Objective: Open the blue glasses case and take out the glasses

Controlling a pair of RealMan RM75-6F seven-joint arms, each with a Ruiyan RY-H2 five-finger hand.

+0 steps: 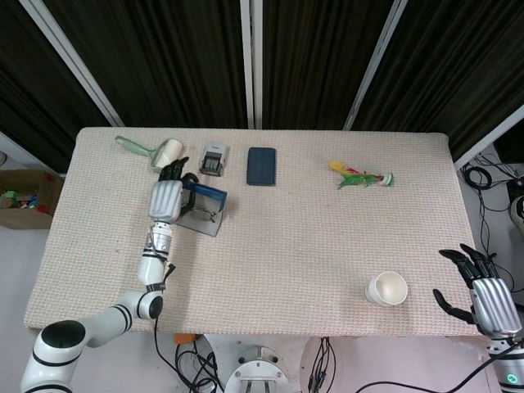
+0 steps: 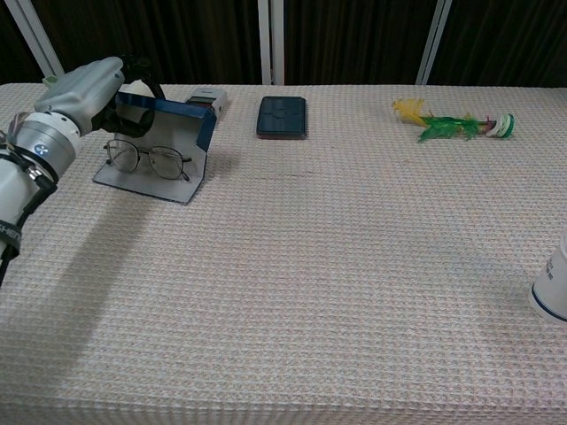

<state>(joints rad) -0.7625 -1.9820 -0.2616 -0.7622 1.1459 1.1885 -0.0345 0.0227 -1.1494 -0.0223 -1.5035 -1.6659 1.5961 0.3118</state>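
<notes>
Case open at upper left of the table
Left hand (image 2: 84,93) grips the blue case (image 2: 168,115); glasses (image 2: 146,158) lie on its grey flap. Right hand (image 1: 483,291), lower right, fingers apart, holds nothing.

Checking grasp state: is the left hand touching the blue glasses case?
Touching. Chest view shows the left hand with fingers wrapped over the blue glasses case.

The left hand (image 1: 166,197) grips the blue glasses case (image 1: 204,206), which stands open with the glasses (image 1: 202,216) lying on its grey flap. Just beyond the fingertips lie a lint roller (image 1: 152,151) and a stamp (image 1: 214,158), with a dark phone (image 1: 262,166) further along. The right hand (image 1: 483,292) hangs spread beside a paper cup (image 1: 386,288).
</notes>
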